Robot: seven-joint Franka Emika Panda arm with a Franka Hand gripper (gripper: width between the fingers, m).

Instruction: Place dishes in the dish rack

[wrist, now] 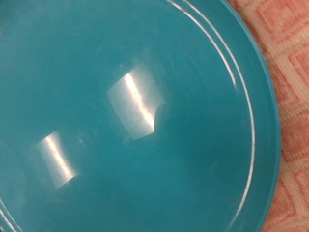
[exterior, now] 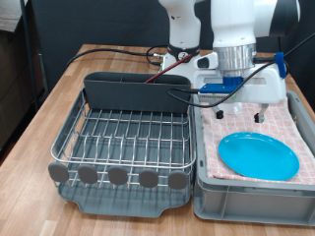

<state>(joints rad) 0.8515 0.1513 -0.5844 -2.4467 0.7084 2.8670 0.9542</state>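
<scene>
- Here, a wooden table [exterior: 39, 108] is seen from the exterior view, with a wire dish rack [exterior: 126, 138] on a dark tray towards the exterior view's left.
- A grey tub [exterior: 202, 187] lined with a pink checkered cloth [exterior: 290, 123] is set just beside the rack, on the exterior view's right.
- A light-blue plate [exterior: 258, 155] is lying flat on the cloth inside the tub; nothing is seen on the rack's wires.
- The white arm's gripper [exterior: 239, 116] is held above the cloth, near the plate's far edge; two dark fingers are seen apart, with nothing between them, so it is judged open.
- In the wrist view, the frame is almost filled by the plate [wrist: 126, 116], with cloth [wrist: 285, 39] all down the right side; no fingers are shown there.
- No spoon or cup can be made out.
- Risk, as a judgement: a flat plate on soft cloth offers little edge to pinch, so it could be pushed or slip from a grasp, and the cloth could be caught instead.
</scene>
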